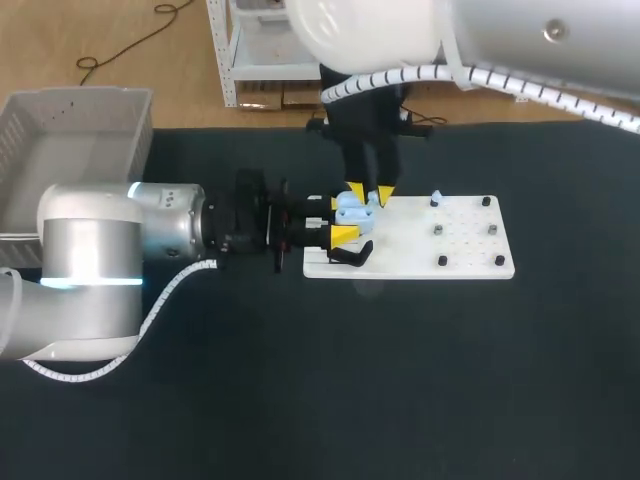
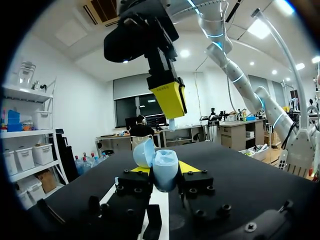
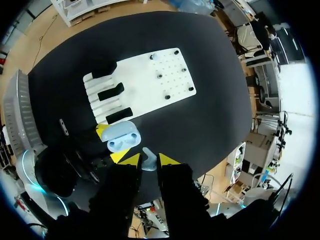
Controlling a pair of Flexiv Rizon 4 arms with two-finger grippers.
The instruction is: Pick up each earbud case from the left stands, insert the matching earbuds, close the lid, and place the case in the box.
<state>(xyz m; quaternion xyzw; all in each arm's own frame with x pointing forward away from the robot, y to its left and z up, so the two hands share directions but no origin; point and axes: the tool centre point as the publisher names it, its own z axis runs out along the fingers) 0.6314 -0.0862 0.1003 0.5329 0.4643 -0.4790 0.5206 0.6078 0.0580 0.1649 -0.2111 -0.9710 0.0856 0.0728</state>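
From above, the left gripper [image 1: 340,219] clamps the pale blue earbud case [image 1: 347,209] over the far left corner of the white board [image 1: 450,245]. The right gripper [image 1: 370,193] hangs just above the case, and the grey box [image 1: 80,130] stands at the table's far left. In the left wrist view the case sits upright between both yellow fingers, lid [image 2: 143,151] swung open. In the right wrist view the right fingers pinch a pale earbud [image 3: 148,159] just beside the open case (its two hollows face up). Black stands [image 3: 110,92] lie on the board's left part.
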